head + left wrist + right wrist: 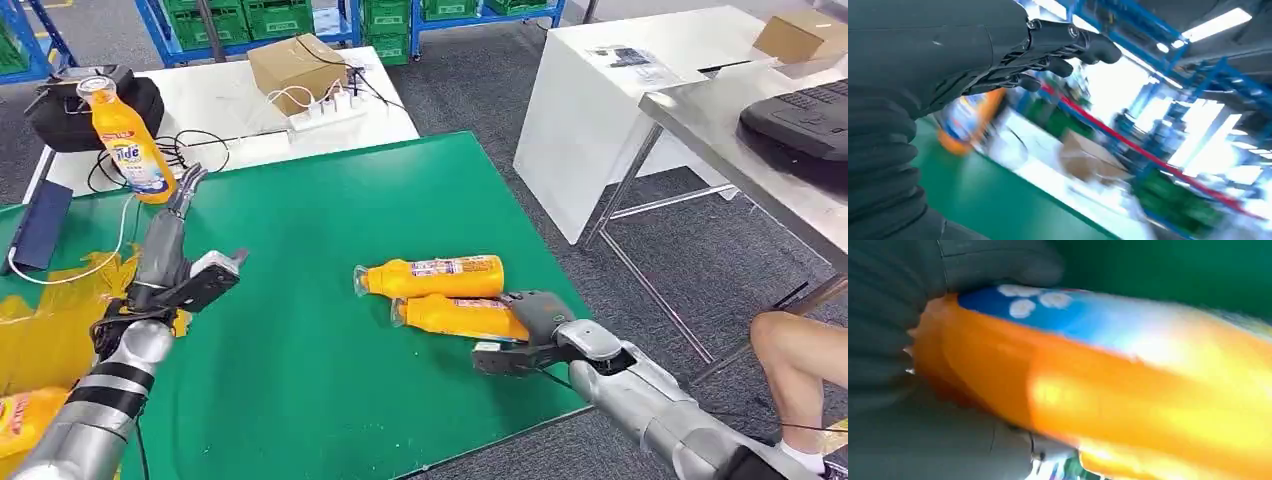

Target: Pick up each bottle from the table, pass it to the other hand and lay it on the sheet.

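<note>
The right hand (535, 318) grasped the nearer orange plastic bottle (462, 317) lying on the green table (320, 380); it should lift squarely. The left hand (185, 190) was raised, its grip unclear

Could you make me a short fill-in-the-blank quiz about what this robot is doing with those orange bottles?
1. The left hand is near a bottle that stands ____.
2. The right hand grips the base of a lying bottle on the ____ table.
3. Beside that one lies ____ more bottle.

Missing words: upright; green; one
</note>
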Robot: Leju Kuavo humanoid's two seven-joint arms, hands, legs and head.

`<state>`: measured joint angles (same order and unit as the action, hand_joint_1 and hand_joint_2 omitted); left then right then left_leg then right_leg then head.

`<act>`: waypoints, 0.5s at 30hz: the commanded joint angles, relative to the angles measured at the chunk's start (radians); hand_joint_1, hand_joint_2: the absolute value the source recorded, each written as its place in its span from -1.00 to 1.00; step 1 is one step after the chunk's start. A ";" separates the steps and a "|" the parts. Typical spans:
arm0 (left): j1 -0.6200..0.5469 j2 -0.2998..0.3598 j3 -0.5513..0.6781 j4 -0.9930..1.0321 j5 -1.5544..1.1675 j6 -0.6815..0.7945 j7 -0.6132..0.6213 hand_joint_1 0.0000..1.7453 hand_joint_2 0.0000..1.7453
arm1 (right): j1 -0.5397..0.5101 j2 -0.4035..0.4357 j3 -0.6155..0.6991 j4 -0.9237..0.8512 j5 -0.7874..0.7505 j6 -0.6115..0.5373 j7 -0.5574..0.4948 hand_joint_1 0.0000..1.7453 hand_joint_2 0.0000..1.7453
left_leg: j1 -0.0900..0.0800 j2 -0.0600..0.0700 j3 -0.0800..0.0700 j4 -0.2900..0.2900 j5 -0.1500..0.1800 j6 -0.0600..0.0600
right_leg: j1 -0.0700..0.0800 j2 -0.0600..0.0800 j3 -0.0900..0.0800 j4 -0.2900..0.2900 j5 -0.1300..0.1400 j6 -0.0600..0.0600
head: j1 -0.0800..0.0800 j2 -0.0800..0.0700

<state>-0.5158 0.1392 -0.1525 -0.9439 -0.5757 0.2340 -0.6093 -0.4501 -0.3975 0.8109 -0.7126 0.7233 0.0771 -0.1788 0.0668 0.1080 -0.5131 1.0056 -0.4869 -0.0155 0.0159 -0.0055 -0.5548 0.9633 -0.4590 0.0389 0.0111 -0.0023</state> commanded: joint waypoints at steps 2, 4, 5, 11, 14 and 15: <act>0.429 -0.093 0.325 -0.381 0.520 -0.518 0.030 -1.00 -1.00 | 0.295 0.309 -0.413 -0.374 -0.421 0.002 -0.259 1.00 1.00 | -0.008 -0.011 -0.032 0.004 0.020 0.004 | -0.006 0.001 -0.020 -0.004 0.054 0.017 | -0.001 0.000; 0.479 -0.147 0.349 -0.484 0.632 -0.670 0.080 -1.00 1.00 | 0.292 0.408 -0.455 -0.576 -0.473 0.012 -0.237 1.00 1.00 | -0.016 -0.006 -0.031 0.008 0.016 0.003 | -0.014 0.006 -0.028 0.000 0.093 0.010 | 0.000 0.000; 0.490 -0.166 0.334 -0.512 0.644 -0.694 0.091 -1.00 1.00 | 0.285 0.431 -0.452 -0.623 -0.488 0.024 -0.220 1.00 1.00 | -0.019 -0.008 -0.035 0.003 0.017 0.002 | -0.017 0.005 -0.032 -0.001 0.089 0.010 | -0.001 0.000; 0.514 -0.186 0.205 -0.547 0.687 -0.720 0.131 -1.00 1.00 | 0.246 0.470 -0.391 -0.584 -0.502 0.052 -0.193 1.00 1.00 | -0.023 -0.035 -0.054 0.008 0.022 0.000 | -0.018 -0.020 -0.060 0.012 0.078 0.008 | 0.000 0.000; 0.523 -0.178 0.145 -0.555 0.697 -0.730 0.139 -1.00 1.00 | 0.208 0.501 -0.345 -0.504 -0.486 0.058 -0.191 1.00 1.00 | -0.023 -0.038 -0.056 0.008 0.023 0.000 | -0.019 -0.024 -0.060 0.013 0.078 0.006 | -0.001 0.000; 0.524 -0.179 0.135 -0.555 0.703 -0.731 0.141 -1.00 1.00 | 0.200 0.510 -0.332 -0.483 -0.480 0.057 -0.187 1.00 1.00 | -0.023 -0.037 -0.058 0.008 0.024 -0.001 | -0.018 -0.024 -0.061 0.012 0.080 0.006 | 0.000 0.000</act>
<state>-0.0311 -0.0176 0.0687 -1.4462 0.1103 -0.4853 -0.4871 -0.1973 0.0069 0.4456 -1.2593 0.2224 0.1217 -0.3765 0.0450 0.0747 -0.5743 1.0142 -0.4624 -0.0193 -0.0005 -0.0324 -0.6175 0.9743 -0.3782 0.0455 0.0107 -0.0023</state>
